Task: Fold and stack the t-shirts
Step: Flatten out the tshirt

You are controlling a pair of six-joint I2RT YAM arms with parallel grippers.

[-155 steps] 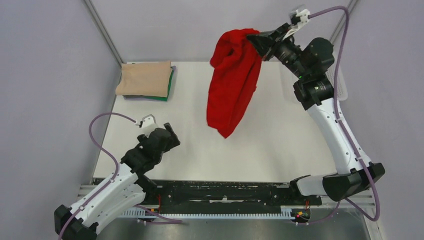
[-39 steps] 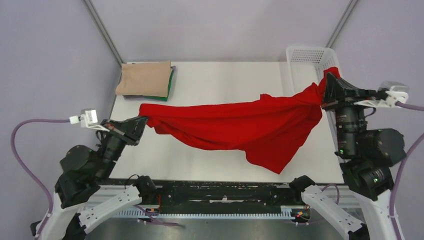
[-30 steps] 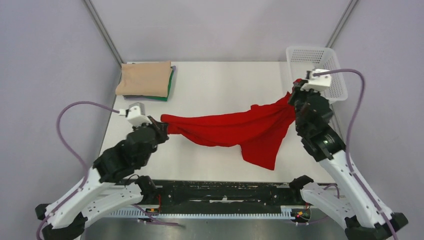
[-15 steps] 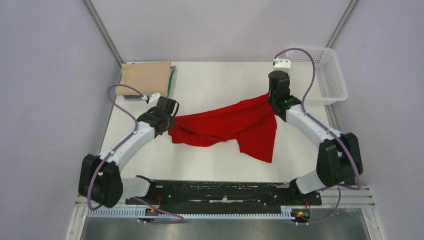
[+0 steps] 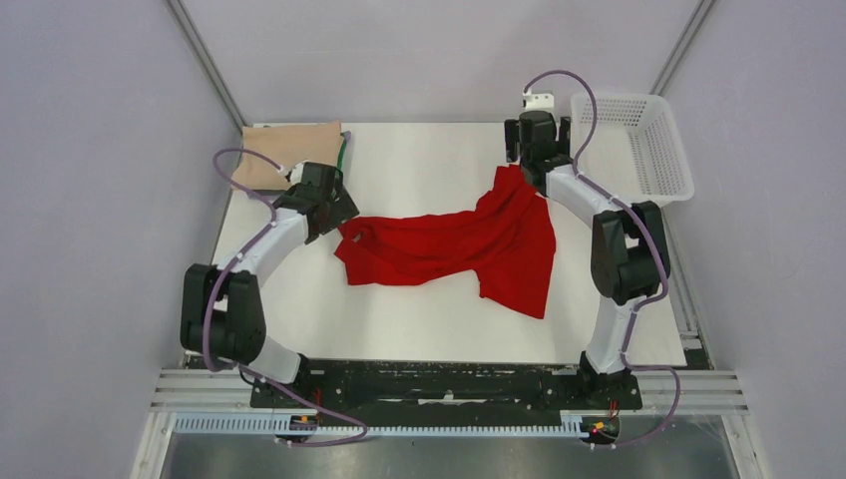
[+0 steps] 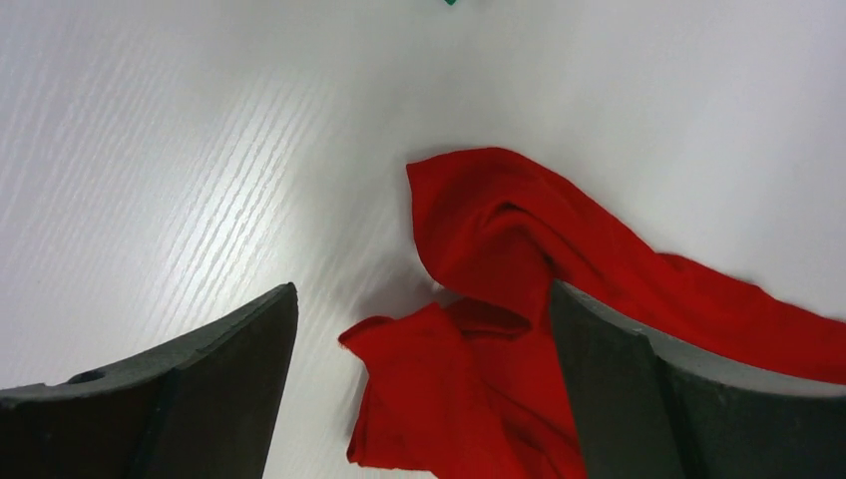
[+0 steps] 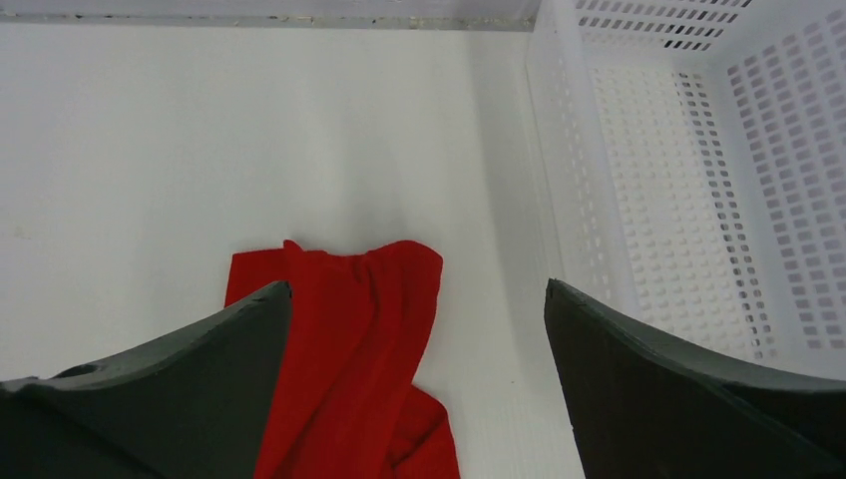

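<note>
Hovering with jaws spread and empty, left gripper (image 6: 421, 299) and right gripper (image 7: 417, 287) are flanking the rumpled red t-shirt (image 5: 449, 244) lying mid-way across the table (image 5: 419, 329); spreading is looking unfinished, so the next move is calling for regripping corners and flattening.

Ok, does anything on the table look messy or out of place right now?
The red t-shirt lies bunched and twisted on the table, not spread flat. The left gripper and right gripper stand open over its ends. The folded beige t-shirt at the far left corner looks tidy.
</note>
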